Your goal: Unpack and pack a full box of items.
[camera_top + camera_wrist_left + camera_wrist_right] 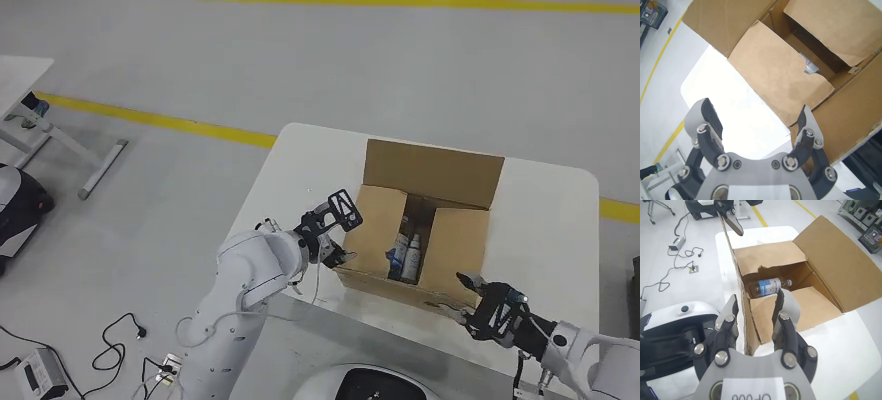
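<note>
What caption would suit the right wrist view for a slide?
Open right gripper straddles one flap of the cardboard box; a bottle lies inside.

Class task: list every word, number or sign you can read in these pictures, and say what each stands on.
No text can be quoted with certainty.
Label on the bottle lying in the box: blue and red print, too small to read.
White tag on the right wrist plate: characters upside down and cut off by the picture's edge.
Box cardboard: no print seen.

Bottles (pixel 408 256) lie inside the box (pixel 432 172) on the table (pixel 300 180).
</note>
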`<action>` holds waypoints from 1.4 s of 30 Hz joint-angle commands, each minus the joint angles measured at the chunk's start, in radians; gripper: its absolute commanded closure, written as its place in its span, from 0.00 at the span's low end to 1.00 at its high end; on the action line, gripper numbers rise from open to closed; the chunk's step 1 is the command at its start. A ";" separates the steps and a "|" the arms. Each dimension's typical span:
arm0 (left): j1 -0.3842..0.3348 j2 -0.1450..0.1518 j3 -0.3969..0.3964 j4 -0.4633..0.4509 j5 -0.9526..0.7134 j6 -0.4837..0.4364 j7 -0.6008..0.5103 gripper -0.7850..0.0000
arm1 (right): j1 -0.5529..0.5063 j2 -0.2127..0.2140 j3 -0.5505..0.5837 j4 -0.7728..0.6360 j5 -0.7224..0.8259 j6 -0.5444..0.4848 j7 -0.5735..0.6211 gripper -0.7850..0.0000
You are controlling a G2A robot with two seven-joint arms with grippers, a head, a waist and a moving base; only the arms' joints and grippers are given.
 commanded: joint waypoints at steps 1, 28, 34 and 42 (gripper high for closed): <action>0.013 0.005 -0.001 -0.007 -0.015 -0.022 -0.002 0.00 | -0.006 0.005 0.024 0.012 0.085 -0.019 0.000 0.00; 0.114 0.094 -0.019 -0.076 -0.064 -0.096 0.045 0.00 | 0.107 -0.001 -0.193 0.215 0.526 0.209 0.146 1.00; 0.106 0.103 -0.029 -0.082 -0.106 -0.055 0.050 0.00 | 0.122 -0.003 -0.230 0.257 0.508 0.188 0.164 1.00; 0.047 0.112 -0.010 -0.027 -0.093 -0.007 0.074 0.00 | 0.128 -0.007 -0.250 0.287 0.443 0.199 0.104 1.00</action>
